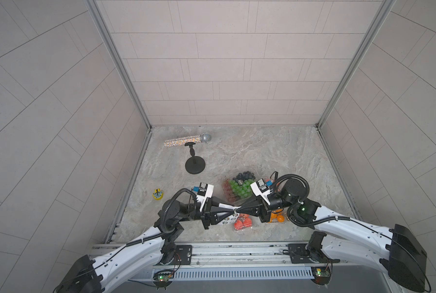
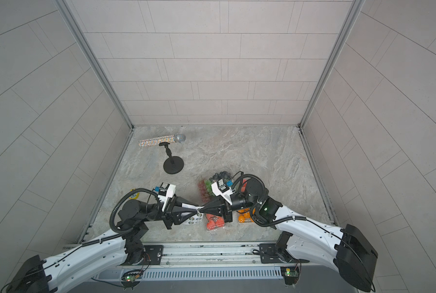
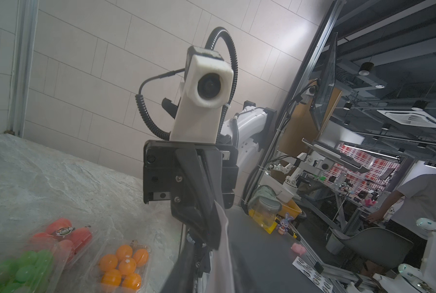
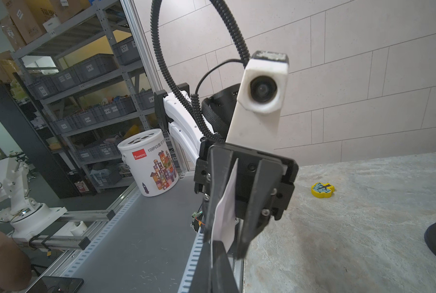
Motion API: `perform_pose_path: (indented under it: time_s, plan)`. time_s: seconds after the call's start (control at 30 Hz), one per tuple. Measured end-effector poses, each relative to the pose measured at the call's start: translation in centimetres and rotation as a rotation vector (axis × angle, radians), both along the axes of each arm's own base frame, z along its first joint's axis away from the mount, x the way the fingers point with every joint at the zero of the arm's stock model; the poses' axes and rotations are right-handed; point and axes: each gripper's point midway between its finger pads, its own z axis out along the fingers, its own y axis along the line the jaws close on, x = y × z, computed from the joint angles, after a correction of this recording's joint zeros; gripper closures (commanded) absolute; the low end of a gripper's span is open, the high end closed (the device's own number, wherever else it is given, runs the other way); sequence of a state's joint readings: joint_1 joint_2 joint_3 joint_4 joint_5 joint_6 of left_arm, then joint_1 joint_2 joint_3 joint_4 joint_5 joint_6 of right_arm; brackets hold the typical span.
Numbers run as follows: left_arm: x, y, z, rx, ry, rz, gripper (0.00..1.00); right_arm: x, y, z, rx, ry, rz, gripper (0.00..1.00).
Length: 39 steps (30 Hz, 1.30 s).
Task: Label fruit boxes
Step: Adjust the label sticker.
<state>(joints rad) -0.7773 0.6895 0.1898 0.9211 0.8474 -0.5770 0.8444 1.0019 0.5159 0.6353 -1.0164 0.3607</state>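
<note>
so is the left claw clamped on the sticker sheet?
No, the left claw is open, jaws apart, with the sticker sheet against just one finger.

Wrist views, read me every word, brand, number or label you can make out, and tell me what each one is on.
"ÖZMEDU": red tag on the bucket.
"108PCS", followed by Chinese characters: same bucket.
Bins, white labels: too small to read.
Cartons, labels: too small to read.
Red fruit box, round sticker: blurred, unreadable.
</note>
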Motion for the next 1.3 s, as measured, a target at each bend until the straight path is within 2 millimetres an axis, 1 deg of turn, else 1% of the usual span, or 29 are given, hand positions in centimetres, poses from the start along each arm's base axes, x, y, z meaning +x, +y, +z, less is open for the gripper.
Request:
perform_pose_path:
  time_s: [0.07, 0.1, 0.17, 0.2, 0.23, 0.33, 0.37, 0.47, 0.6, 0.67, 0.87, 0.93, 1.07, 1.3]
  plan:
    - [-0.2, 0.3, 0.5, -0.018, -0.020, 0.008, 0.36, 0.0, 0.0, -0.2, -0.009, 0.003, -0.001, 1.00]
    - [-0.2, 0.4, 0.8, -0.026, -0.028, 0.013, 0.36, 0.0, 0.0, -0.3, -0.013, 0.004, -0.003, 1.00]
    - [-0.1, 0.5, 0.9, -0.028, -0.032, 0.024, 0.45, 0.0, -0.1, -0.4, -0.017, 0.005, -0.005, 1.00]
    - [-0.1, 0.5, 1.0, -0.027, -0.032, 0.027, 0.53, 0.0, -0.1, -0.4, -0.018, 0.005, -0.005, 1.00]
    - [0.0, 0.5, 1.0, -0.025, -0.030, 0.029, 0.56, 0.0, -0.1, -0.4, -0.019, 0.005, -0.005, 1.00]
    - [0.3, 0.1, 0.8, -0.010, -0.022, 0.030, 0.57, -0.1, -0.2, -0.4, -0.020, 0.003, -0.006, 1.00]
    - [0.4, 0.0, 0.6, -0.004, -0.016, 0.030, 0.58, -0.1, -0.2, -0.3, -0.019, 0.001, -0.006, 1.00]
    - [0.8, -0.3, 0.0, 0.016, 0.011, 0.028, 0.71, -0.1, -0.3, -0.3, -0.019, 0.000, -0.008, 1.00]
    - [0.8, -0.4, -0.2, 0.020, 0.015, 0.027, 0.77, -0.1, -0.3, -0.4, -0.021, -0.001, -0.009, 1.00]
    - [0.8, -0.4, -0.2, 0.020, 0.014, 0.025, 0.78, -0.1, -0.3, -0.4, -0.022, -0.001, -0.010, 1.00]
    - [0.8, -0.4, -0.2, 0.020, 0.016, 0.024, 0.69, -0.1, -0.3, -0.4, -0.023, -0.005, -0.010, 1.00]
    - [0.8, -0.4, -0.2, 0.021, 0.018, 0.022, 0.69, -0.1, -0.3, -0.4, -0.024, -0.006, -0.011, 1.00]
    - [0.8, -0.4, -0.2, 0.020, 0.021, 0.020, 0.74, 0.0, -0.3, -0.5, -0.024, -0.010, -0.013, 1.00]
    - [0.8, -0.4, -0.1, 0.019, 0.025, 0.017, 0.78, 0.0, -0.3, -0.6, -0.029, -0.010, -0.014, 1.00]
